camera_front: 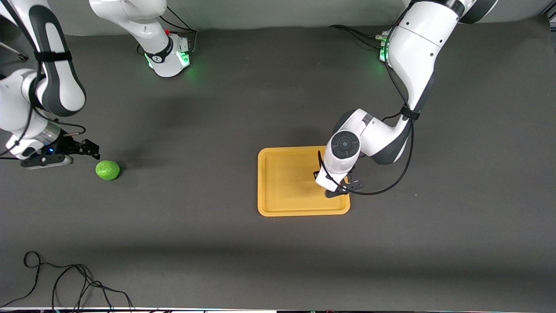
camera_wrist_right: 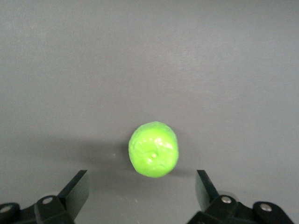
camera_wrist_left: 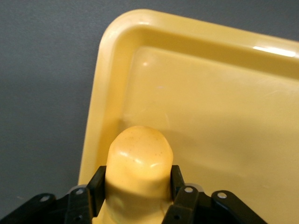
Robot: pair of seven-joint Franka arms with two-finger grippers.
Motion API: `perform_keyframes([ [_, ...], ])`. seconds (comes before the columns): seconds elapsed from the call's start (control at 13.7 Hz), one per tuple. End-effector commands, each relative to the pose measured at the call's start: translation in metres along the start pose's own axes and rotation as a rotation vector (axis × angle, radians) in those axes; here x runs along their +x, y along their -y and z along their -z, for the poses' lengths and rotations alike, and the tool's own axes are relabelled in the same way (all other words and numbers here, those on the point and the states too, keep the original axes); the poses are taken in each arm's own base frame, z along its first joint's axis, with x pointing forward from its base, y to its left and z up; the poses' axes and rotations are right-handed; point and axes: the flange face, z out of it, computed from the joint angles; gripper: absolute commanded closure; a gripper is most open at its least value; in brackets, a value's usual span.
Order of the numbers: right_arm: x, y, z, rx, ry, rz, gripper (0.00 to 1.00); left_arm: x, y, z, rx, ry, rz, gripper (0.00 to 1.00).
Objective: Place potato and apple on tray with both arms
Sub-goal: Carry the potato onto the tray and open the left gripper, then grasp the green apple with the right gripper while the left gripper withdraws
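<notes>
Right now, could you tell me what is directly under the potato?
The potato, gripped in the left hand, is over a corner of the tray. The hand holds it clear of the tray floor.

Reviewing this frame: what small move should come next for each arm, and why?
Probably the left gripper should open: it is shut on the potato low over the tray, near a corner. The right gripper hangs open beside the apple, which lies on the table, so it should likely descend around it.
</notes>
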Motion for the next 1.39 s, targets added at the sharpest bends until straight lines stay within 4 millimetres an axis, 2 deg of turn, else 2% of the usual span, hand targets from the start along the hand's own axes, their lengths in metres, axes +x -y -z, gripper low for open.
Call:
perform_keyframes([
  [0.0,-0.004,-0.013,-0.047,0.031,-0.017,0.022,0.00,-0.007,-0.009,-0.009,0.043,-0.009,-0.023,0.43],
  [0.07,-0.007,-0.017,-0.066,0.022,-0.018,0.028,0.00,-0.006,-0.008,-0.010,0.046,-0.012,-0.031,0.37],
  [0.22,-0.011,-0.022,-0.087,-0.005,-0.028,0.032,0.00,0.001,-0.004,-0.005,0.055,-0.036,-0.046,0.00],
  [0.37,-0.015,-0.023,-0.102,-0.011,-0.004,0.029,0.00,0.013,0.002,0.008,0.044,-0.055,-0.025,0.00],
  [0.51,-0.019,-0.023,-0.110,-0.006,0.012,0.022,0.00,0.033,0.023,0.049,0.035,-0.087,0.018,0.00],
  [0.58,-0.019,-0.023,-0.113,-0.005,0.014,0.019,0.11,0.041,0.039,0.077,0.046,-0.098,0.034,0.00],
  [0.66,-0.016,-0.022,-0.112,-0.004,0.012,0.024,0.44,0.055,0.066,0.100,0.069,-0.092,0.036,0.00],
  [0.73,-0.005,-0.020,-0.105,-0.004,-0.003,0.034,0.53,0.063,0.091,0.118,0.091,-0.074,0.007,0.00],
  [0.8,0.008,-0.022,-0.095,-0.005,-0.025,0.033,0.54,0.073,0.114,0.125,0.094,-0.072,0.018,0.00],
  [0.88,0.024,-0.023,-0.081,0.013,-0.036,0.043,0.54,0.080,0.124,0.133,0.083,-0.084,0.024,0.00],
  [1.02,0.053,-0.021,-0.041,0.068,-0.040,0.072,0.53,0.107,0.167,0.151,0.067,-0.106,0.015,0.00],
  [1.24,0.081,-0.025,0.032,0.056,-0.019,0.116,0.53,0.119,0.205,0.161,0.071,-0.093,-0.054,0.00],
  [1.31,0.091,-0.024,0.062,0.044,0.020,0.104,0.53,0.117,0.219,0.164,0.078,-0.087,-0.113,0.00],
])
